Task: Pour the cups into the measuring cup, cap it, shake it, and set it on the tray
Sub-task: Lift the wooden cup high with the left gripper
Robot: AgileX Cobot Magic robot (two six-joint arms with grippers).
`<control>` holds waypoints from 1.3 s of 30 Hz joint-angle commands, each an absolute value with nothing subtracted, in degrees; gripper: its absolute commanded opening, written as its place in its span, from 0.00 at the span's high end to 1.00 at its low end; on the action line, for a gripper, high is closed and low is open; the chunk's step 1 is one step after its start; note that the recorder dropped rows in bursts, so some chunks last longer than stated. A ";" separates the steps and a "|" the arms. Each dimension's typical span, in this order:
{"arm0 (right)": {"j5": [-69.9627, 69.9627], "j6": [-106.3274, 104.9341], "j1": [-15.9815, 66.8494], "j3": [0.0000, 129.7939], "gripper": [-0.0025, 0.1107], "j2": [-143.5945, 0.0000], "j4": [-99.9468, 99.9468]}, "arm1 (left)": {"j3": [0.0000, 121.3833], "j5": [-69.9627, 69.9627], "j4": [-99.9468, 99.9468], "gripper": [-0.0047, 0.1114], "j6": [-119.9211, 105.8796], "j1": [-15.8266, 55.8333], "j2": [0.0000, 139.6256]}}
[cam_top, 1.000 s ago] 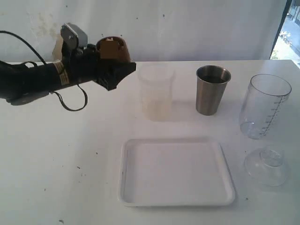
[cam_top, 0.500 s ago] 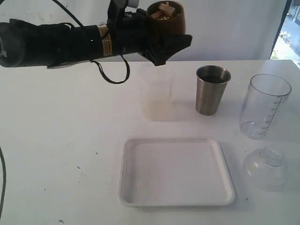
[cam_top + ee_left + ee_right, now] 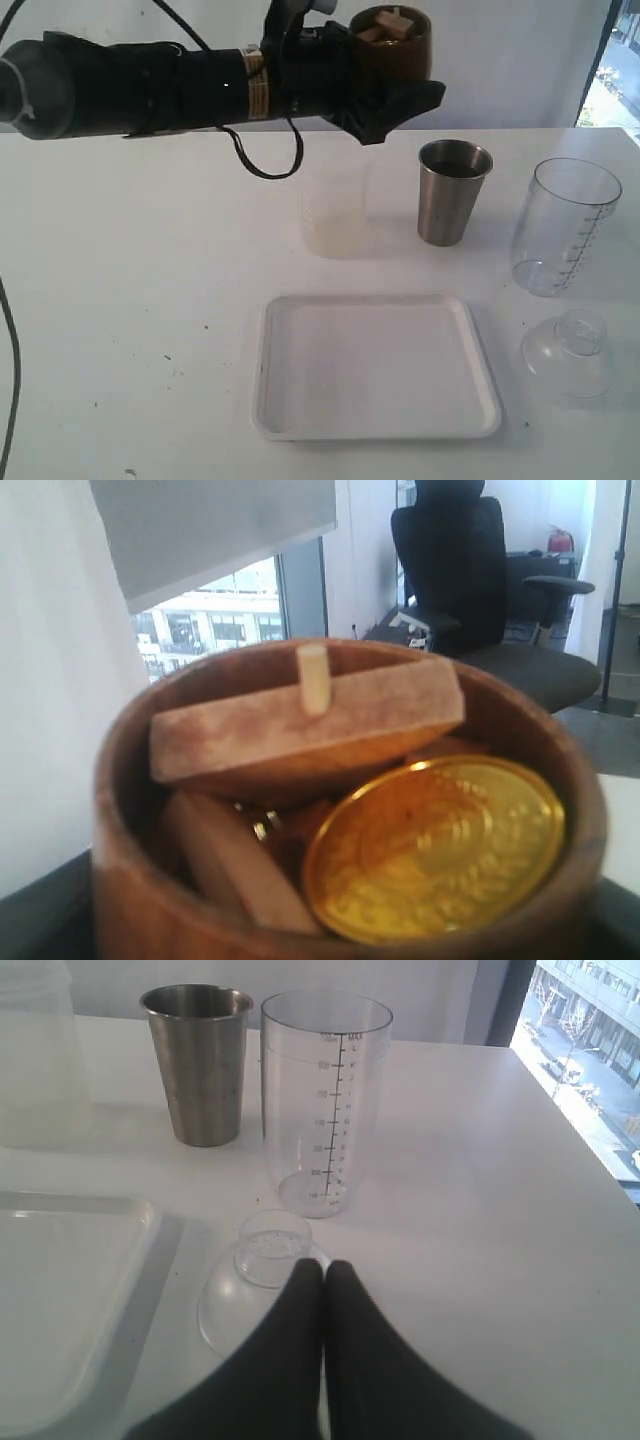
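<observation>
My left gripper is shut on the brown wooden cup and holds it upright, high above the table's back, over the frosted cup. In the left wrist view the wooden cup fills the picture, holding wooden pieces and a gold coin. The steel tumbler stands at back centre-right. The clear measuring cup stands empty at the right, with its clear domed cap lying in front of it. The white tray lies at front centre. My right gripper is shut and empty, just short of the cap.
A frosted translucent cup stands left of the tumbler, below the held wooden cup. The left arm's cables hang over the back of the table. The table's right edge runs close to the measuring cup.
The left arm has risen and swung to the right with the wooden cup, from left of centre to above the frosted cup. Everything on the table stays put.
</observation>
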State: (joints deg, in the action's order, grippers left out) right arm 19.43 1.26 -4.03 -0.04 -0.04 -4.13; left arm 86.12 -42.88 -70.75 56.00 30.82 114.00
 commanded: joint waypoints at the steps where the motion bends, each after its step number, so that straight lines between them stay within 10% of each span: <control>1: 19.29 1.46 -3.99 0.00 0.98 0.00 -4.55 | 86.71 -42.50 -78.89 0.96 61.70 28.21 111.57; 11: 13.61 1.26 -3.99 0.00 0.98 0.00 -5.22 | 83.74 -49.41 -82.74 0.96 65.70 19.53 107.98; 23: -40.85 9.76 -3.99 0.00 0.98 0.00 -1.33 | 76.62 -52.58 -75.63 0.96 56.25 13.20 106.65; 33: -9.07 10.98 -3.99 11.46 0.95 -8.75 6.91 | 76.62 -52.97 -72.13 0.96 55.02 13.31 106.65; 39: -4.58 10.29 -3.99 26.28 0.61 -33.74 7.09 | 76.62 -53.09 -72.00 0.96 55.15 13.31 106.65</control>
